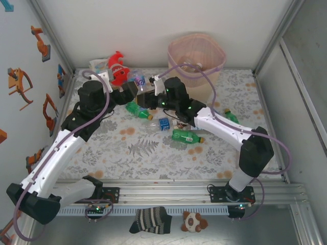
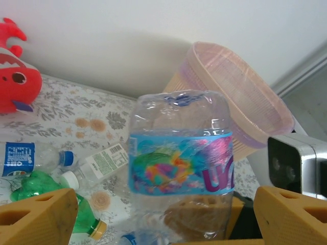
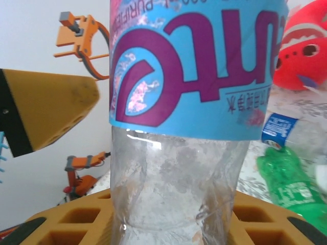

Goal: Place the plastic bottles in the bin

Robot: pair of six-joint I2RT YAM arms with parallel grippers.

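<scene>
Bottles (image 1: 186,136) lie scattered outside the bin (image 1: 220,55); my right gripper (image 3: 171,217) pinches a blue-labelled bottle (image 2: 179,168), my left gripper (image 2: 166,206) spread.

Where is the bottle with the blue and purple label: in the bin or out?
Out. The bottle is between the left gripper's open jaws, and the bin is behind it.
</scene>
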